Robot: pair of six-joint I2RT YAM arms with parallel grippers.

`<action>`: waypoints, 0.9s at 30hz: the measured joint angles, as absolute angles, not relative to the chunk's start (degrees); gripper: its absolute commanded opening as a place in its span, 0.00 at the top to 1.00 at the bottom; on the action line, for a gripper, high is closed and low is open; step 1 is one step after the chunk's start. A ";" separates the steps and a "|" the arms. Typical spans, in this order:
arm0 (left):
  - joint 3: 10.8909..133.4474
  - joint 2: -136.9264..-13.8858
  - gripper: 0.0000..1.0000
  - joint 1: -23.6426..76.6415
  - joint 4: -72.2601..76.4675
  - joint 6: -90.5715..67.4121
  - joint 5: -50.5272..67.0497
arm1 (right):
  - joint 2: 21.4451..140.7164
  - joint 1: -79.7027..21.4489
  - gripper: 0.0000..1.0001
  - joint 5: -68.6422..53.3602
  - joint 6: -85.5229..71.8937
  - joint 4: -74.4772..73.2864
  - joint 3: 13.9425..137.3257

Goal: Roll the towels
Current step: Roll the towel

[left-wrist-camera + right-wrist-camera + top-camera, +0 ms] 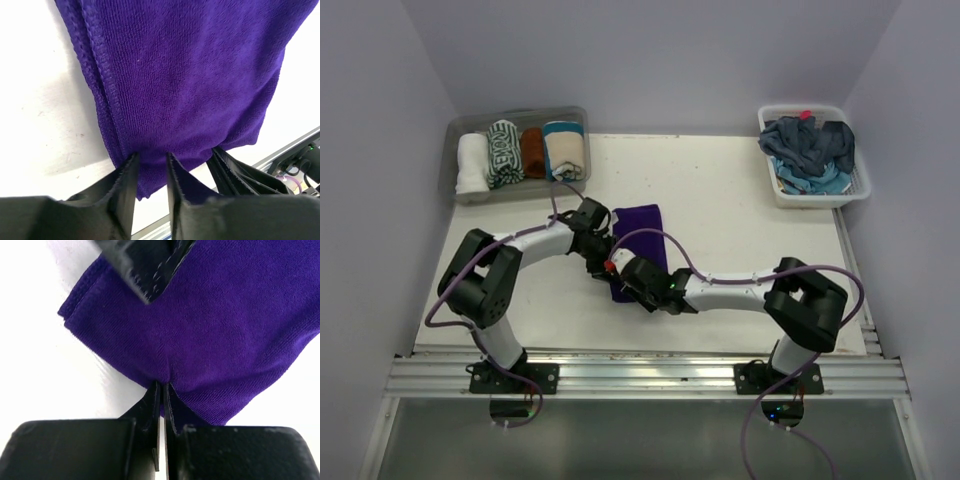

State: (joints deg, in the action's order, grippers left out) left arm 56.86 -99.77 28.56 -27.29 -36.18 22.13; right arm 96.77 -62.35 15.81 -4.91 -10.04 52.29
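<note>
A deep purple towel point(642, 232) lies folded in a long strip in the middle of the table. Both grippers meet at its near end. In the left wrist view my left gripper point(152, 161) has its two fingers parted over the near end of the purple towel point(190, 75), and cloth shows in the gap between them. My right gripper point(162, 386) is shut, pinching a small pucker of the towel's point(225, 325) near edge. From above, the left gripper point(601, 262) and right gripper point(625, 285) almost touch.
A clear tub point(520, 113) at the back left holds rolled towels: white point(472, 163), green-patterned point(504, 152), rust-brown point(532, 152), cream-and-teal point(565, 150). A white lattice basket point(820, 197) at the back right holds a heap of blue towels point(810, 145). A metal rail point(650, 372) runs along the near edge.
</note>
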 measured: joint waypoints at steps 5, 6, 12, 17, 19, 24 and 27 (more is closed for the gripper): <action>58.28 -99.11 0.54 27.81 -27.97 -35.46 21.71 | 95.74 -62.28 1.00 15.55 -4.45 -12.99 53.60; 58.59 -98.89 0.53 27.64 -28.03 -35.24 21.56 | 95.64 -62.22 1.00 15.46 -4.40 -13.41 54.04; 59.68 -96.88 0.53 25.78 -28.53 -34.63 20.99 | 95.18 -60.38 1.00 13.89 -4.19 -15.35 57.39; 59.77 -95.61 0.53 23.62 -29.26 -33.80 20.56 | 95.22 -57.93 1.00 11.75 -4.19 -15.94 59.48; 59.77 -94.91 0.53 22.87 -29.71 -33.56 20.10 | 95.39 -56.75 1.00 10.61 -4.19 -15.99 60.49; 59.64 -92.40 0.54 22.13 -30.59 -33.17 19.11 | 98.24 -54.54 1.00 8.91 -3.81 -16.05 63.92; 58.89 -91.13 0.57 22.13 -30.87 -32.82 18.79 | 100.40 -53.82 1.00 7.88 -3.57 -16.10 65.28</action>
